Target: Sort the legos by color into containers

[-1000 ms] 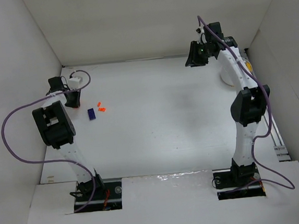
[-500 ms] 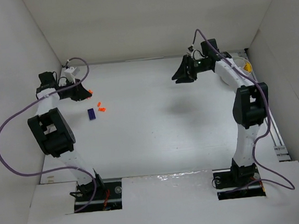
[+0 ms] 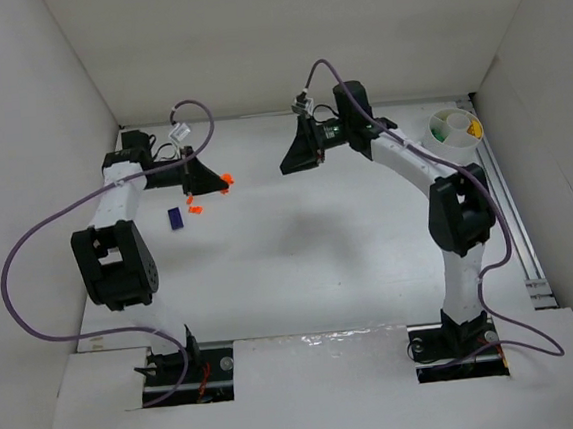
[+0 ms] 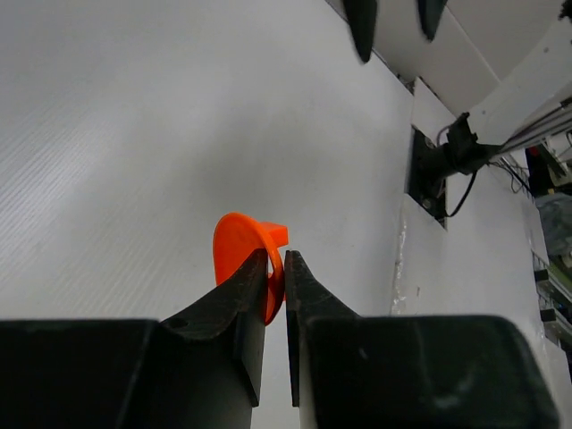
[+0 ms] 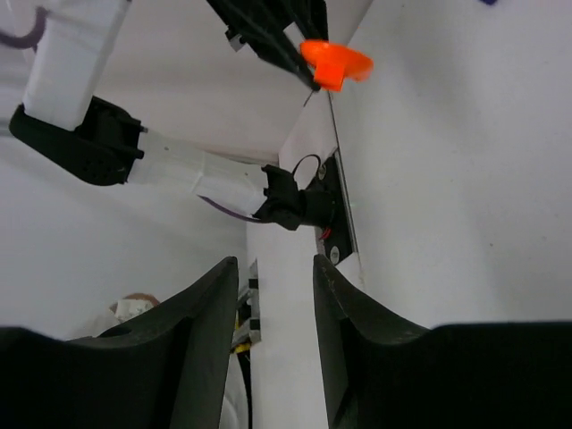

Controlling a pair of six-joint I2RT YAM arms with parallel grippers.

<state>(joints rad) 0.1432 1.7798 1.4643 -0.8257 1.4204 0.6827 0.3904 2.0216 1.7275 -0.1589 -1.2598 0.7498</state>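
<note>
Orange plastic, a small round piece (image 4: 237, 252) with a short stub on one face, is pinched between the closed fingers of the left gripper (image 3: 214, 182). It is held clear above the table (image 3: 321, 262), over its far left part. In the left wrist view the disc is seen at a slant and gripped at one edge. The stub is pointed to the right and slightly up, away from the gripper body. From above, the piece is seen projecting from the fingertips toward the right gripper (image 3: 293, 161). That gripper is held in the air near it, on its right, with the jaws parted and nothing between them, and its fingers are aimed back at the piece. Close beside the left gripper, two more orange bricks (image 3: 193, 204) are seen lying together on the table. A blue brick (image 3: 175, 218) is laid just to their left, its long axis running roughly from near to far. The cup (image 3: 454, 128) is set in the far right corner, well apart from both grippers, with green shown in one wedge and yellow in another.
</note>
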